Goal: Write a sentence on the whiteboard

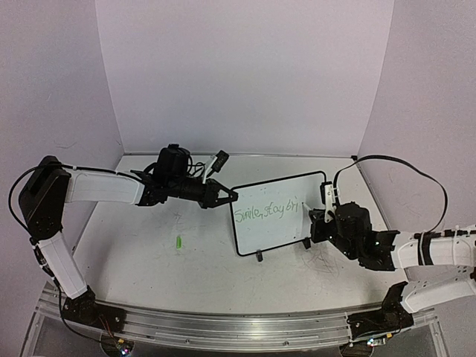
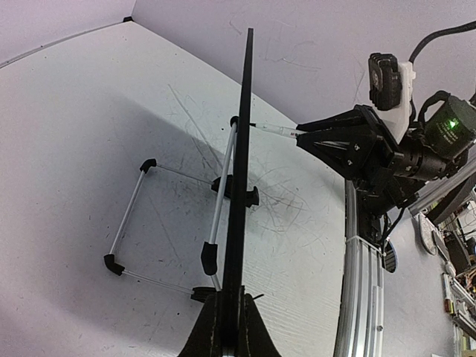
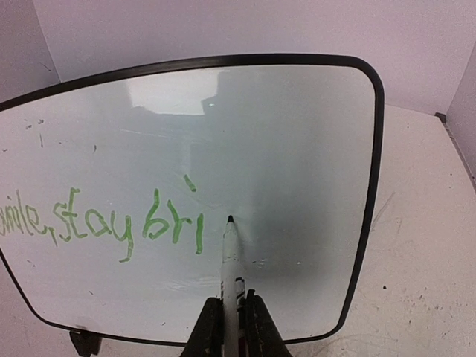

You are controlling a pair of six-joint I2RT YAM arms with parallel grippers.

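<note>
The whiteboard (image 1: 286, 227) stands upright on the table, tilted back on its feet. Green handwriting, the sentence (image 3: 111, 219), reads "Smile, stay bri" and stops well right of the board's middle; it shows smaller in the top view (image 1: 268, 211). My left gripper (image 1: 230, 197) is shut on the board's left edge, which the left wrist view shows edge-on (image 2: 242, 149) between my fingers (image 2: 230, 301). My right gripper (image 3: 230, 301) is shut on a white marker (image 3: 232, 260) whose dark tip touches the board just right of the last letter. The top view places that gripper (image 1: 316, 216) at the board's right side.
A small green marker cap (image 1: 179, 242) lies on the table left of the board. The board's wire stand (image 2: 134, 216) spreads out behind it. Faint grey scribbles (image 2: 282, 197) mark the tabletop. A metal rail (image 1: 223, 323) runs along the near edge.
</note>
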